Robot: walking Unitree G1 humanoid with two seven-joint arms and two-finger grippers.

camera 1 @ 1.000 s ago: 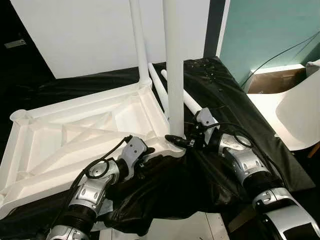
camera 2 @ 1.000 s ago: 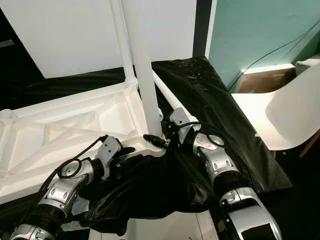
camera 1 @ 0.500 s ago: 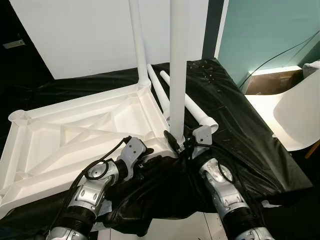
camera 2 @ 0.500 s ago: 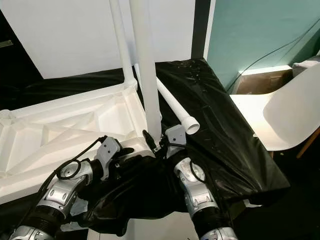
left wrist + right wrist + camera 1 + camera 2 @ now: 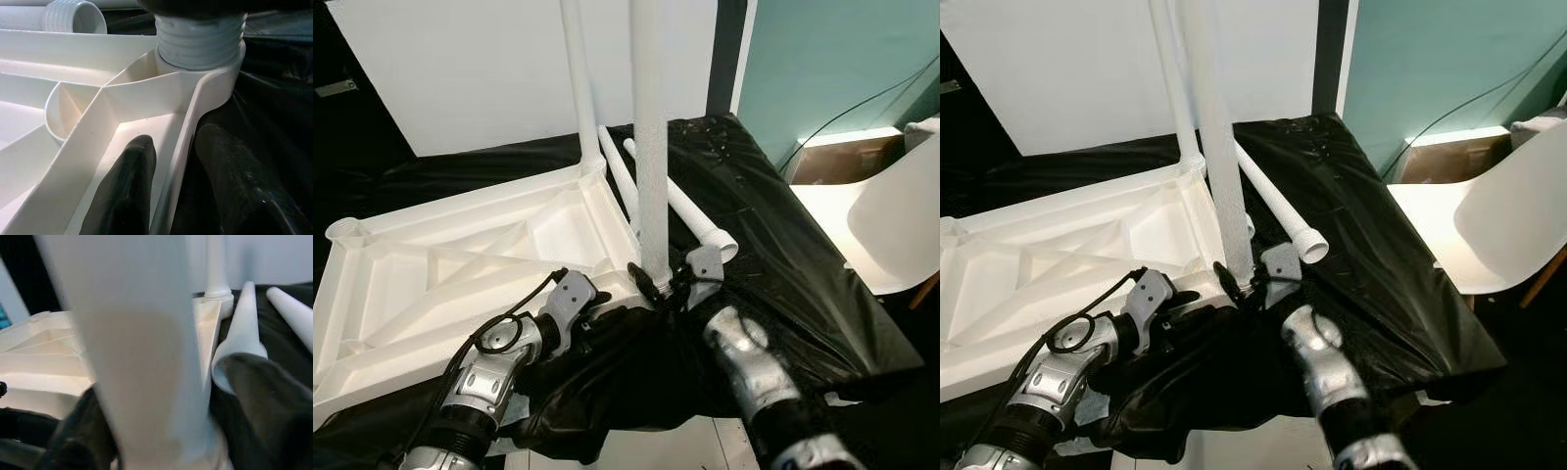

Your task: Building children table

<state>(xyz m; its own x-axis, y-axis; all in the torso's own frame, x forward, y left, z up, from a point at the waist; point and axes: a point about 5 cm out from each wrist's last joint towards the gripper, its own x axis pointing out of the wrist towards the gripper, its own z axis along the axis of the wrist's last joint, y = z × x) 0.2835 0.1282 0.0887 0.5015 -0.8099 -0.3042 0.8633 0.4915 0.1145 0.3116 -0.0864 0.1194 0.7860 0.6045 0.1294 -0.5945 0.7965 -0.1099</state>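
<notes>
White tabletop (image 5: 460,264), underside up on a black sheet (image 5: 773,225), with one leg (image 5: 578,88) upright at its far corner and a second upright leg (image 5: 648,137) seated in the near corner socket. Right gripper (image 5: 668,285): fingers open around the base of that second leg; left gripper (image 5: 171,196): fingers astride the tabletop's near edge rim, open around it just beside that socket. Two loose legs (image 5: 680,201) lie on the sheet beyond that corner; white chair (image 5: 1489,230) beside the sheet's right edge.
</notes>
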